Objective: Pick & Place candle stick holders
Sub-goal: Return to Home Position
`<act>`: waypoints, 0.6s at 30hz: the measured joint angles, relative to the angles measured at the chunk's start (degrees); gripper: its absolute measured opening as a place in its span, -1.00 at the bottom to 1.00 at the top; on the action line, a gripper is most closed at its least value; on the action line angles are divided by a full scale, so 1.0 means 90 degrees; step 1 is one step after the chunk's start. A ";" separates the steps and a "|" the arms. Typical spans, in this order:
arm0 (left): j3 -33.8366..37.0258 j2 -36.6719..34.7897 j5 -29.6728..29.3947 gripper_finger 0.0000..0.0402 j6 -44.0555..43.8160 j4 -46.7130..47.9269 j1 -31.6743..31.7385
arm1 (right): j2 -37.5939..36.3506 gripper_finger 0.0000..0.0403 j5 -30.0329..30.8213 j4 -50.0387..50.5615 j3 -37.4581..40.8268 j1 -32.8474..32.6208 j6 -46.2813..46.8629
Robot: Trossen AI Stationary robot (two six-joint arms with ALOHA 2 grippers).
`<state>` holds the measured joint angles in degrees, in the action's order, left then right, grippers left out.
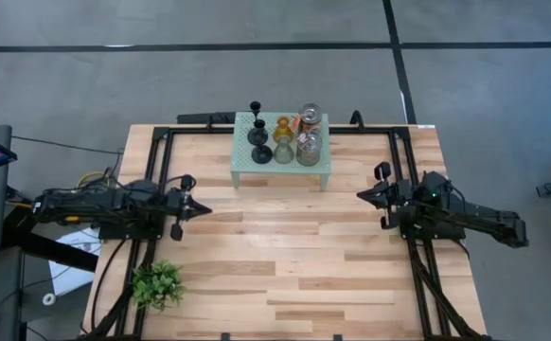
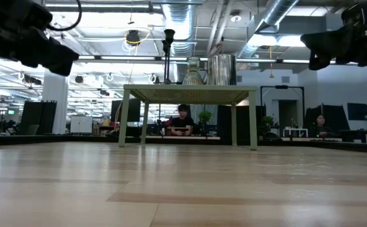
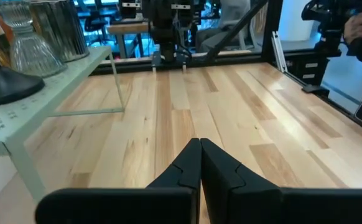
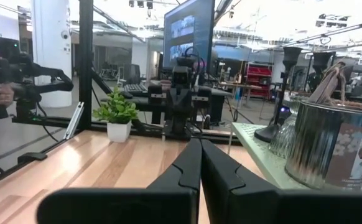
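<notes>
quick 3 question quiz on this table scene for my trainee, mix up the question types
1. True or false: both black candle stick holders stand on the mint-green rack.
2. Choose: the plant is nearer to A, the left pincer, or B, the right pincer?
3. Fill in: both pincers are ____ (open/shut).
Key: 1 true; 2 A; 3 shut.
</notes>
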<state>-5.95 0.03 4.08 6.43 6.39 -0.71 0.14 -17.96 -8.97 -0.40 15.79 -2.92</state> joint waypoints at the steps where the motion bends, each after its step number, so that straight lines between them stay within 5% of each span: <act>1: 0.0087 0.0000 0.0000 -0.98 -0.0007 -0.0109 0.0000 | 0.0000 -1.00 0.0000 0.0000 0.0000 0.0000 0.0000; 12: 0.0630 0.0010 0.0503 -0.97 0.0060 -0.1066 -0.0002 | 0.0000 -1.00 0.0002 0.0006 0.0002 0.0002 -0.0004; 18: 0.0630 0.0012 -0.0259 -0.96 -0.0347 -0.1054 -0.0002 | 0.0001 -1.00 0.0006 0.0624 0.0005 0.0002 -0.0016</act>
<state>-0.27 0.14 1.75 3.31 -3.10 -0.73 0.15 -17.90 -3.35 -0.36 15.81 -3.06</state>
